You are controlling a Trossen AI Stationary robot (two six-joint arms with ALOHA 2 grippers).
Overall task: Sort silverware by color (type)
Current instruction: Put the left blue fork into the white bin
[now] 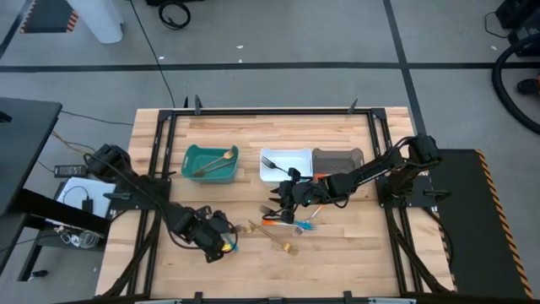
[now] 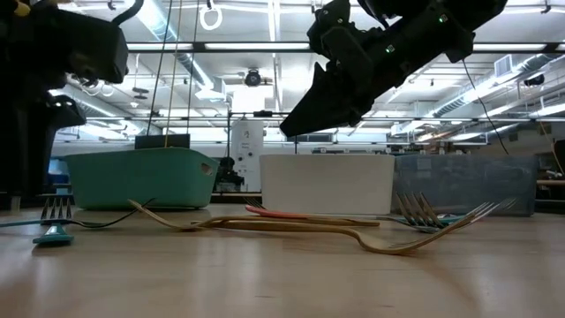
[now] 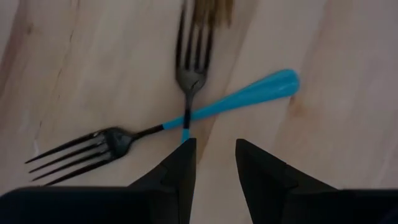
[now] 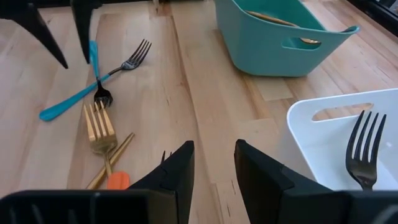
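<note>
Two blue-handled forks lie crossed on the wooden table [image 1: 354,245] near its front left. One [image 3: 236,99] lies flat with its dark head [image 3: 68,152] off to one side. The other [image 3: 189,68] runs over it, toward my left gripper [image 3: 214,149]. That gripper [image 1: 218,239] points steeply down at the crossing, open, with nothing between its fingers. My right gripper [image 1: 283,196] hangs open above a loose pile of silverware [image 1: 283,224]: a gold fork [image 4: 99,130], an orange handle [image 4: 118,180] and others. My left gripper has one fingertip [image 3: 186,152] right at the blue handle [image 3: 185,132] of the second fork, where it passes beyond the crossing. Whether that fingertip touches the handle, I cannot tell. Both forks lie flat on the table.
Three bins stand in a row at the back: a teal one [image 1: 211,162] with a gold utensil [image 4: 273,18], a white one [image 1: 285,162] with a dark fork [image 4: 364,149], and a grey one [image 1: 337,159]. Bare wood lies along the front.
</note>
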